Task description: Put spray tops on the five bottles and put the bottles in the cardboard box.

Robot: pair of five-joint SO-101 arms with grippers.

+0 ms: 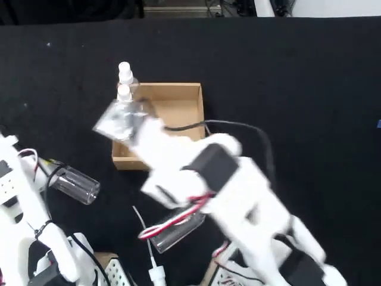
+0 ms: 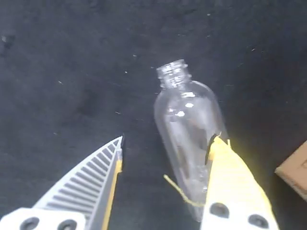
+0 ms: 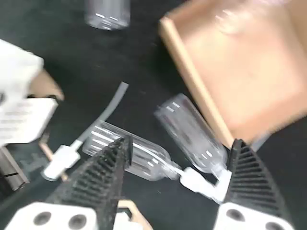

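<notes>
The cardboard box (image 1: 178,101) lies open in the middle of the black table. Two white spray tops (image 1: 124,81) show at its far left corner. My right gripper (image 1: 119,122) hangs blurred over the box's near edge. In its wrist view the right gripper (image 3: 182,140) is open and holds nothing, above two clear bottles (image 3: 189,129) with white tops lying beside the box (image 3: 249,72). My left gripper (image 2: 169,138) is open low over an uncapped clear bottle (image 2: 189,129), which touches one finger (image 2: 230,167). That bottle (image 1: 74,183) lies at the left.
Another clear bottle (image 1: 175,229) lies under the right arm. A loose spray top with its tube (image 1: 156,274) sits near the front edge and is also visible as the spray top (image 3: 62,160). A black cable (image 1: 238,125) runs from the right gripper to the right arm.
</notes>
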